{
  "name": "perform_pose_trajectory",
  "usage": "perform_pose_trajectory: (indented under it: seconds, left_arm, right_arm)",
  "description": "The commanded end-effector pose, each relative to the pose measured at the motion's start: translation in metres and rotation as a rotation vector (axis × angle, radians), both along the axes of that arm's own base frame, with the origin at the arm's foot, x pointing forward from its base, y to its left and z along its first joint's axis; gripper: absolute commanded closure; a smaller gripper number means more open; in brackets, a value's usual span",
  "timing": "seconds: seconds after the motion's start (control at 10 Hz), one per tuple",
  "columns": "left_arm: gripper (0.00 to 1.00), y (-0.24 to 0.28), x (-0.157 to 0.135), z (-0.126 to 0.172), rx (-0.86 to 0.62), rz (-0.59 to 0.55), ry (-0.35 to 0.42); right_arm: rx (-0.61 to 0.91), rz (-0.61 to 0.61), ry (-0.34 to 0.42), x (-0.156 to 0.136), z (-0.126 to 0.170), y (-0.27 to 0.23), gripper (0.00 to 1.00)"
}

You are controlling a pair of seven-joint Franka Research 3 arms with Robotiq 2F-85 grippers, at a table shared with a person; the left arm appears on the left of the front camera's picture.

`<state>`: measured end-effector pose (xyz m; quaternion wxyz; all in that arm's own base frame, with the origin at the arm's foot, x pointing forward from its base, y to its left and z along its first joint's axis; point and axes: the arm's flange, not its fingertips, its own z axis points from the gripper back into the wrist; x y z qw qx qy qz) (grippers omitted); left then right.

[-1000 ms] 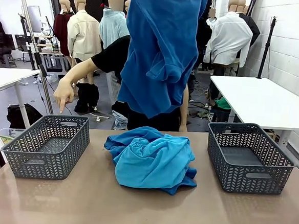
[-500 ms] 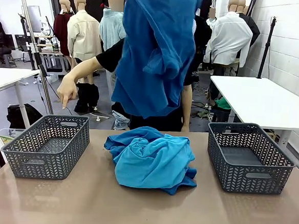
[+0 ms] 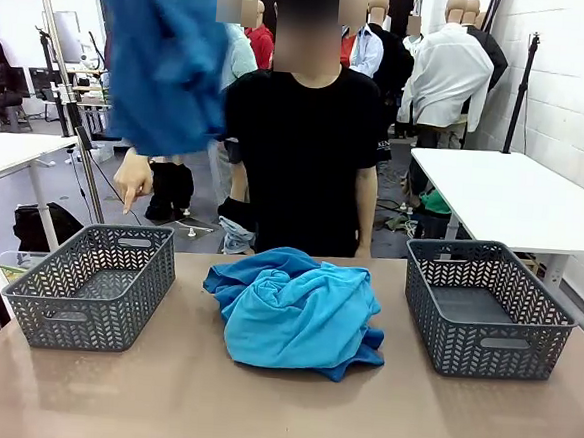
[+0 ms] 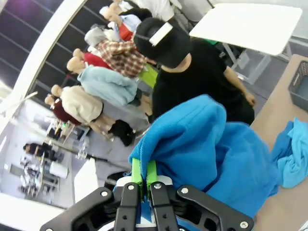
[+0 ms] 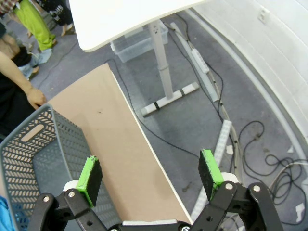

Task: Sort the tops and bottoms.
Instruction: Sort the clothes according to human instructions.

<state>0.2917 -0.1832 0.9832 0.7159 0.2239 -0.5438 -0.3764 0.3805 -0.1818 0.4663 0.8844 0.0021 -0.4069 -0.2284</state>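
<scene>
Our left tool pinches a soft royal-blue top, hanging high above the left basket. Crumpled turquoise tops lie heaped at the table's middle; our right tool gapes wide, empty.

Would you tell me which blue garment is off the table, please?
The darker royal-blue garment, hanging from the left claw; the turquoise heap lies on the table between the baskets.
</scene>
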Motion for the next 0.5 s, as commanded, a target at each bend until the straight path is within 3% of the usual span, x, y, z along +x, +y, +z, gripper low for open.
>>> perform_pose_trajectory:
  seconds: [0.0, 0.4]
  left_arm:
    - [1.00, 0.042, -0.010, -0.038, 0.007, -0.003, 0.019]
    - [1.00, 0.107, -0.005, -0.087, -0.076, 0.039, 0.121]
  right_arm:
    - [0.010, 0.000, 0.002, 0.000, -0.001, 0.000, 0.00]
    - [0.010, 0.000, 0.002, 0.000, -0.001, 0.000, 0.00]
